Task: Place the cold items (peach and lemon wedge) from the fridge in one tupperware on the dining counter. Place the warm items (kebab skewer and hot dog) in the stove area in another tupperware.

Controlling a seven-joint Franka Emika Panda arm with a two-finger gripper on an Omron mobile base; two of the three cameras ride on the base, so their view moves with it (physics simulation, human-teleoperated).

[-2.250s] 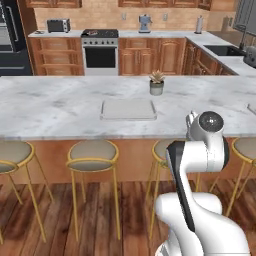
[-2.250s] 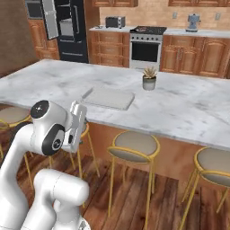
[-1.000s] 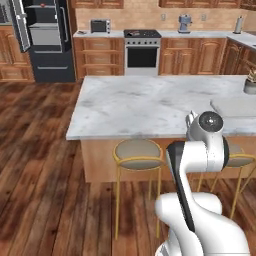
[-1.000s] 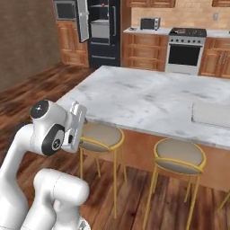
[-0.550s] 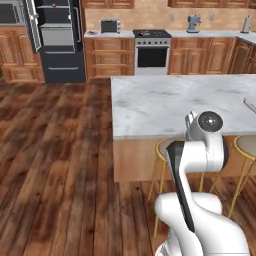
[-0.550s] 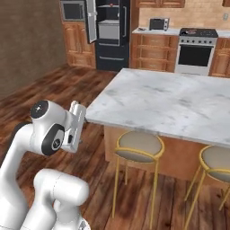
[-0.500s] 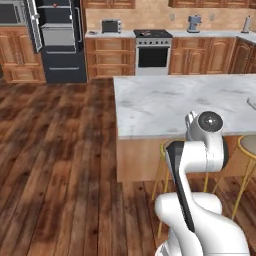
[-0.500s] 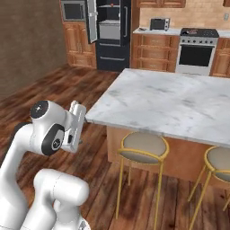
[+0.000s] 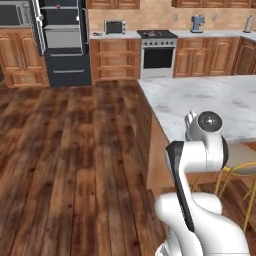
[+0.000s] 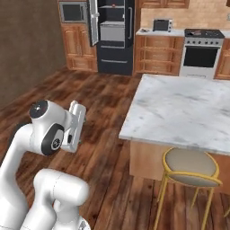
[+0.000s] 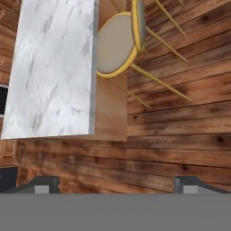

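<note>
Simulated kitchen, midway across the wood floor: arm folded in tight over the base, probably to travel clear of the marble worktop (image 10: 188, 110) while heading for the fridge (image 10: 113, 33). Hand (image 11: 115, 184) spread wide and carrying nothing, fingertips (image 11: 43, 184) well apart at the foot of the hand view. Fridge door (image 10: 94, 20) standing ajar, ready for the cold items; peach and lemon wedge presumably on its shelves, too small to pick out. A faint red spot on the top shelf, not identifiable. Stove (image 9: 157, 50) against the back wall, warm items likewise unresolved. From the hand view, a look straight down at the worktop corner and a gold-legged stool (image 11: 118, 43). From the left base view, a toaster (image 9: 114, 26) and coffee machine (image 9: 197, 22) on the far cabinets.
</note>
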